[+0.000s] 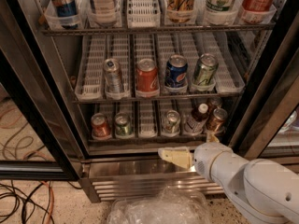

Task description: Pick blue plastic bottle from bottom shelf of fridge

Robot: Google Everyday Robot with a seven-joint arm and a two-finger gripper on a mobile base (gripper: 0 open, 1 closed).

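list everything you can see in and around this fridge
fridge: one, black frame, centre
top drinks: five, mixed colours, top rack
middle cans: four, silver, red, blue, green, middle rack
bottom shelf: one, white lanes, lowest rack
bottom cans: at least four, red, green, silvery, brown, bottom shelf
blue plastic bottle: one, white cap, bottom shelf right
plastic bag: one, clear, floor
cables: several, black, orange, floor left
arm: one, white, lower right
pincer: one, cream, below bottom shelf

The scene is viewed closely from above and behind the gripper, held before the fridge base; facing forward and down, the bottom shelf is seen just beyond it.
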